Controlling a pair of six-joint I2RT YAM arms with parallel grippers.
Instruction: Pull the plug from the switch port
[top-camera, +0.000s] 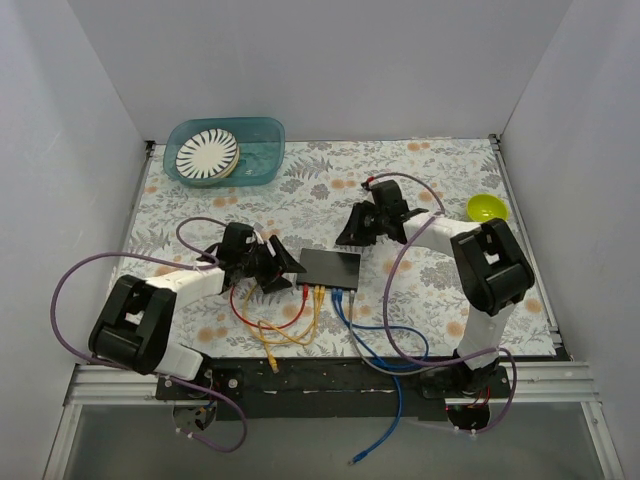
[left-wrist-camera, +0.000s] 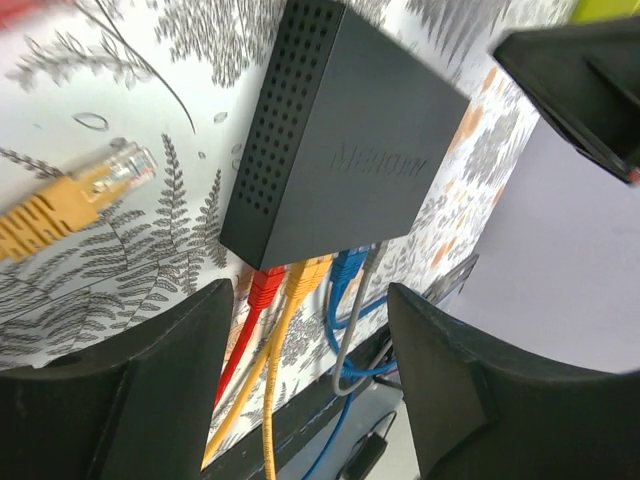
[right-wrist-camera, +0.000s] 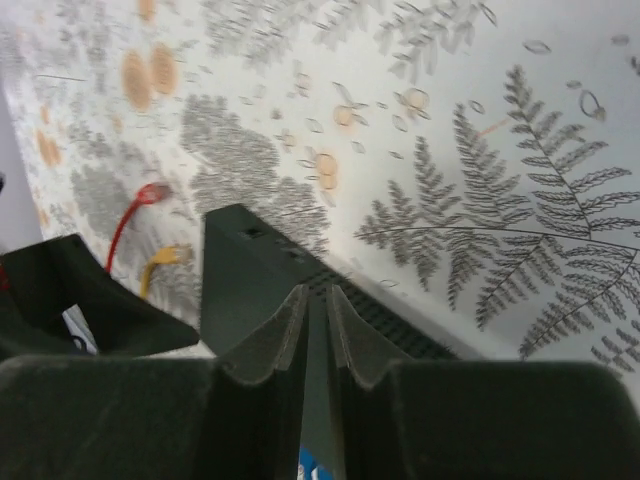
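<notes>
The switch (top-camera: 331, 267) is a flat matte-black box lying mid-table. Red (left-wrist-camera: 264, 286), yellow (left-wrist-camera: 310, 270), blue (left-wrist-camera: 350, 266) and grey (left-wrist-camera: 377, 254) plugs sit in the sockets on its near edge. My left gripper (top-camera: 285, 272) is open at the switch's left end; in the left wrist view (left-wrist-camera: 305, 300) its jaws stand wide apart, with the plugged cables between them and nothing held. My right gripper (top-camera: 352, 235) hovers at the switch's far edge. In the right wrist view (right-wrist-camera: 315, 300) its fingers are nearly together and empty, above the switch (right-wrist-camera: 250, 290).
A loose yellow plug (left-wrist-camera: 95, 188) lies on the fern-patterned cloth left of the switch, with a loose red plug (right-wrist-camera: 150, 192) close by. Cables (top-camera: 300, 330) loop toward the near edge. A teal tub (top-camera: 262, 150) holding a striped plate stands back left. A green bowl (top-camera: 487, 208) is at the right.
</notes>
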